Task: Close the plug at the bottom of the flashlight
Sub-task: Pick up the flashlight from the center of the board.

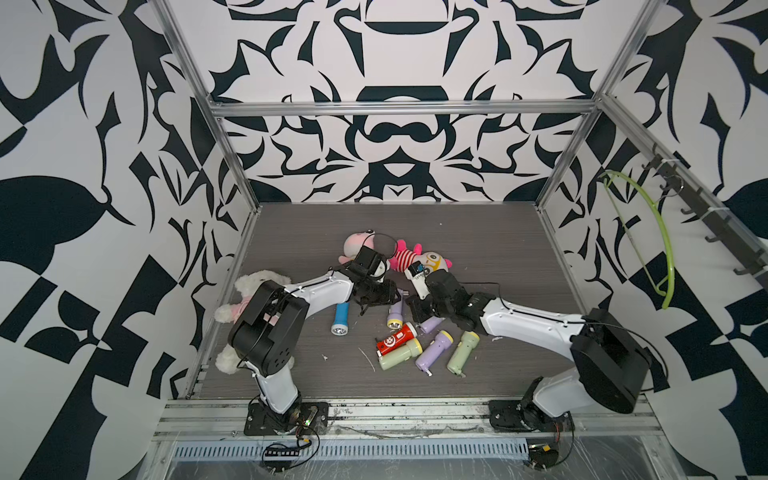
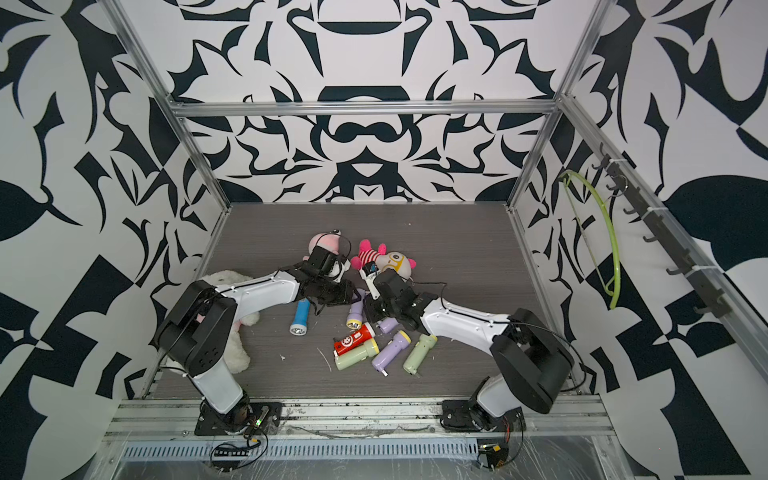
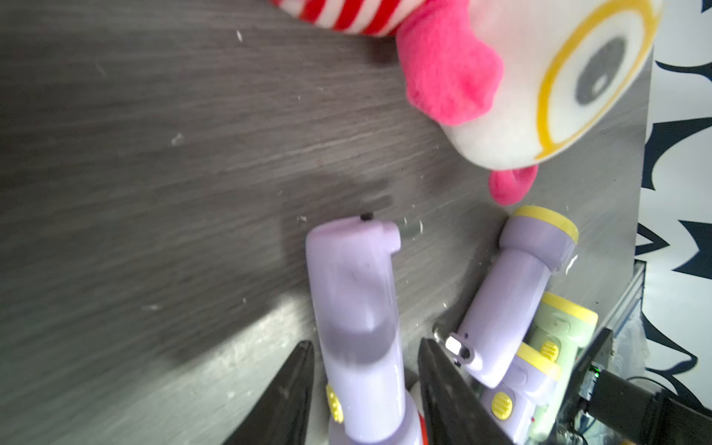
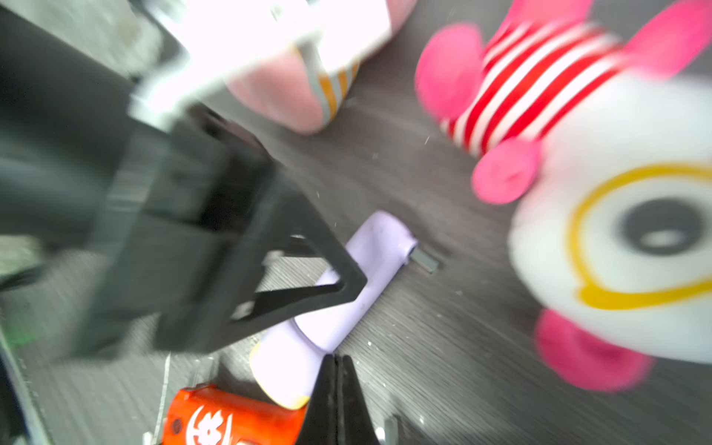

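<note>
White plush [image 1: 255, 282] at left edge of worktop [image 1: 478, 249]. Blue flashlight [image 1: 340, 319] next, lying flat. Left pincer [image 3: 364, 342] straddles purple flashlight [image 3: 354, 277] mid-worktop, jaws either side of body; gripping or just clear, cannot tell. Purple flashlight lies flat, plug [image 3: 411, 228] sticking out from its end. Right pincer [image 4: 336, 360] clenched, empty, tip at its head end. Red flashlight [image 4: 231, 420] near. Striped plush [image 4: 539, 88] beyond.
</note>
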`<act>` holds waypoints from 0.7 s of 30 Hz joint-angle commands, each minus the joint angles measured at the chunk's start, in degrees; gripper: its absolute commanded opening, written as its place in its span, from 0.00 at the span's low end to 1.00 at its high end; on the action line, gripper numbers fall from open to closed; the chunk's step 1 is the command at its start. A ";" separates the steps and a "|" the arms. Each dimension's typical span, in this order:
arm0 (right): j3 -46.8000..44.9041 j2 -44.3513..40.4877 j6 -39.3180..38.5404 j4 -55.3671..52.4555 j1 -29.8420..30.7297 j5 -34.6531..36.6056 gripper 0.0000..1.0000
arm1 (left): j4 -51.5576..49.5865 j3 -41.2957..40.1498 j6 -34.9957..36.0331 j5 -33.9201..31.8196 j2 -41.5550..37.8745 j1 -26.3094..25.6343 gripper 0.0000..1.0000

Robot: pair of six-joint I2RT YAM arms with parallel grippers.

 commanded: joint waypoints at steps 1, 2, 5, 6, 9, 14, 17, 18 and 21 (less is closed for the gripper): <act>-0.96 -4.47 -1.87 -3.33 -0.80 3.56 0.00 | -4.74 2.98 1.74 -1.95 2.36 -1.06 0.51; -1.44 -5.89 -2.08 -3.72 -1.03 4.08 0.00 | -5.63 3.64 2.08 -3.10 2.79 -1.82 0.55; -2.52 -9.87 -2.50 -4.93 -1.72 5.88 0.00 | -9.09 6.39 3.39 -7.20 4.43 -4.28 0.56; -2.82 -11.42 -2.62 -5.37 -2.09 6.12 0.00 | -10.56 7.50 3.90 -8.76 5.22 -5.31 0.55; -3.87 -15.59 -2.99 -6.75 -2.77 9.36 0.00 | -12.91 9.53 4.58 -11.48 7.03 -7.16 0.54; -5.78 -22.01 -2.99 -9.73 -3.70 11.49 0.01 | -13.71 10.10 3.88 -14.77 8.70 -8.58 0.52; -6.90 -25.22 -2.78 -11.67 -3.96 12.72 0.01 | -15.29 11.37 4.18 -18.06 9.79 -9.93 0.52; -7.18 -26.18 -2.71 -12.26 -4.05 13.03 0.01 | -15.94 11.93 4.36 -18.98 10.27 -10.33 0.52; -8.10 -29.28 -2.56 -14.32 -4.38 14.63 0.02 | -17.47 13.79 4.91 -20.63 12.18 -11.48 0.46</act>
